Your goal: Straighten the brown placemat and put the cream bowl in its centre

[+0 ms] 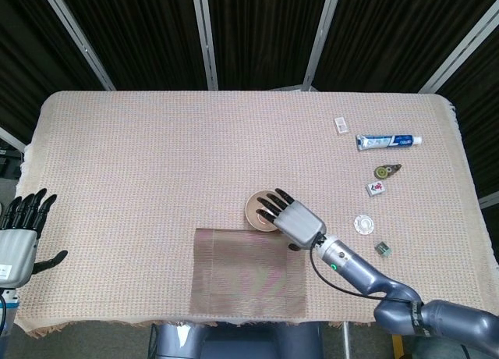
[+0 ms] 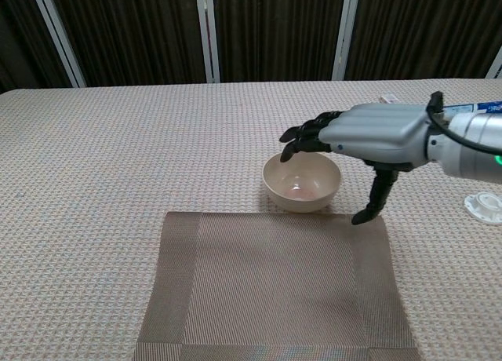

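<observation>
I am hovering my right hand (image 2: 376, 133) over the cream bowl (image 2: 302, 182), fingers spread wide and gripping nothing. The bowl is sitting on the table (image 1: 156, 156) just off the brown placemat (image 2: 274, 286), at its twelve o'clock edge. The mat is looking square to the table edge already, so I judge that only the bowl's placing remains. My left hand (image 1: 19, 234) is waiting at the table's eight o'clock, fingers apart, empty.
</observation>
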Controlling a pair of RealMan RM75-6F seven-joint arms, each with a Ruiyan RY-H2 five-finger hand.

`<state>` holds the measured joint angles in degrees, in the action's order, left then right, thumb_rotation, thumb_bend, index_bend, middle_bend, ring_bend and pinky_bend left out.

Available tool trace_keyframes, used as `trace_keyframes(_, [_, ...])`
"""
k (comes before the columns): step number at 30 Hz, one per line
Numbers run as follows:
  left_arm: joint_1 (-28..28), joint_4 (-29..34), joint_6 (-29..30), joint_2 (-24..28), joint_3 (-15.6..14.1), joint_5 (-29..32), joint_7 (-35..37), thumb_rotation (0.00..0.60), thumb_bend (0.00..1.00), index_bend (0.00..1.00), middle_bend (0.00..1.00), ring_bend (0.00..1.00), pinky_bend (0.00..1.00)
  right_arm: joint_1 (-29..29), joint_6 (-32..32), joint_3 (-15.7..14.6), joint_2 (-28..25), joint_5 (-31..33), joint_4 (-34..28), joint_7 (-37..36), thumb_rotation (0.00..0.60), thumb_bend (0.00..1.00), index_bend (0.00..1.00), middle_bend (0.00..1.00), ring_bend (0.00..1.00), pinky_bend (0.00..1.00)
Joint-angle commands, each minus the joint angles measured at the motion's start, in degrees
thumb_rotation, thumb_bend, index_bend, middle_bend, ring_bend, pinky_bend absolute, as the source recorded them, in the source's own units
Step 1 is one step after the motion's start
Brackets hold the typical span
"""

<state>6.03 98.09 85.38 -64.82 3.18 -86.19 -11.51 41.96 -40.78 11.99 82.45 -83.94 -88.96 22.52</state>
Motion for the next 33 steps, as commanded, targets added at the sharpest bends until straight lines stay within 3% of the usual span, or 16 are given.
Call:
trace_keyframes(1, [0.2, -0.1, -0.4, -0.1, 0.1, 0.4, 0.0, 0.600, 0.00, 0.00, 0.00, 0.00, 0.00, 2.0, 2.2, 0.0, 3.5, 3.8, 3.3, 3.0, 0.600, 0.00, 0.17, 0.00, 0.00, 0.00])
trace_keyframes(5, [0.3, 0.2, -0.7, -0.1, 0.0, 0.5, 0.4, 0.600, 0.00, 0.00, 0.00, 0.00, 0.00, 2.2, 1.0, -0.7, 5.4, 6.1, 5.0, 5.4, 0.600, 0.06, 0.21, 0.00, 0.00, 0.00])
trace_keyframes(13, [0.3, 0.6, -0.5, 0.2, -0.2, 0.0, 0.8, 0.600, 0.00, 0.00, 0.00, 0.00, 0.00, 2.1, -1.5, -1.9, 6.8, 8.9, 6.3, 7.9, 0.600, 0.35, 0.55, 0.00, 0.00, 0.00])
trace_keyframes(19, [0.2, 0.7, -0.4, 0.3, -0.4, -0.2, 1.0, 0.600, 0.00, 0.00, 0.00, 0.00, 0.00, 1.9, -3.9, -2.6, 6.7, 8.4, 5.5, 7.1, 0.600, 0.41, 0.74, 0.00, 0.00, 0.00])
trace_keyframes(27, [0.2, 1.0, -0.2, 0.3, -0.6, -0.6, 0.9, 0.600, 0.00, 0.00, 0.00, 0.00, 0.00, 1.0, -9.1, -3.0, 4.9, 4.3, 4.4, 3.5, 0.600, 0.40, 0.77, 0.02, 0.00, 0.00])
trace_keyframes(33, [0.0, 0.9, 0.1, 0.3, -0.8, -0.9, 0.7, 0.600, 0.00, 0.00, 0.00, 0.00, 0.00, -1.8, -15.4, -2.1, -0.9, 2.8, 2.4, -0.8, 0.600, 0.40, 0.78, 0.05, 0.00, 0.00])
